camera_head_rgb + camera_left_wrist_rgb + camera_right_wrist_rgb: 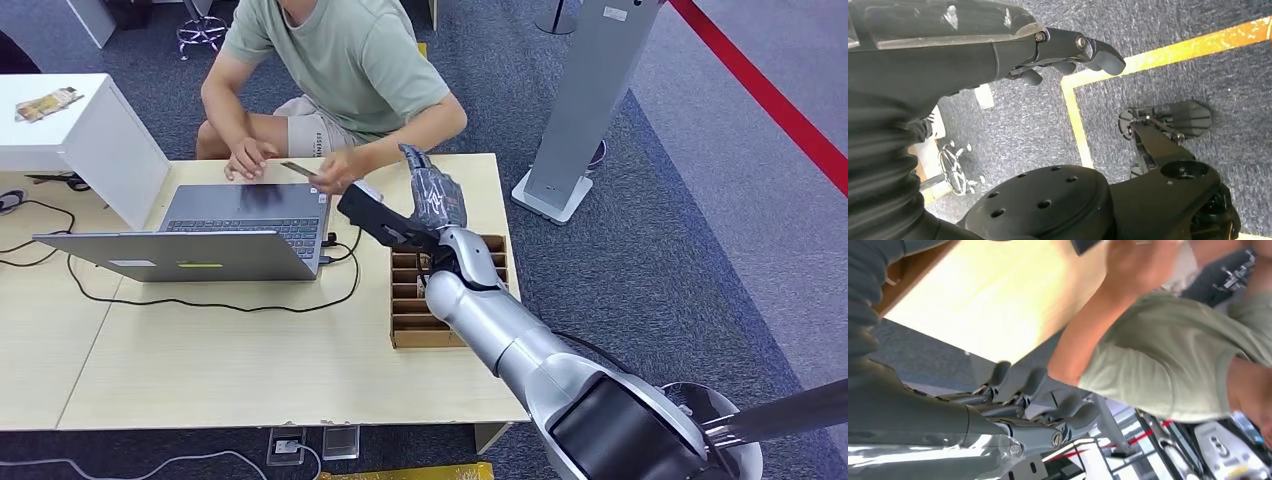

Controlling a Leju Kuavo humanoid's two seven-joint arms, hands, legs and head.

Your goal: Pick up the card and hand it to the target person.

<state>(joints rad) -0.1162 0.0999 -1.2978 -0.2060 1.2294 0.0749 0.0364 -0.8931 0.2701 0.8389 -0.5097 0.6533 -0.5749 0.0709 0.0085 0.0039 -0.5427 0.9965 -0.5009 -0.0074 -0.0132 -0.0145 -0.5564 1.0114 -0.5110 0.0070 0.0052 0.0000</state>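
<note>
The card (297,169) is already pinched in the person's hand (336,172), above the far edge of the bench (200,360) just behind the laptop (240,215). Its long axis runs roughly along the laptop's back edge. The right robot hand (432,195) stands to the right of the laptop, near the card but apart from it, fingers (1048,395) loosely spread and holding nothing. The left robot hand (1068,52) hangs over the floor, empty, fingers partly curled. The handover looks complete; the right arm, being nearer, need only draw clear.
</note>
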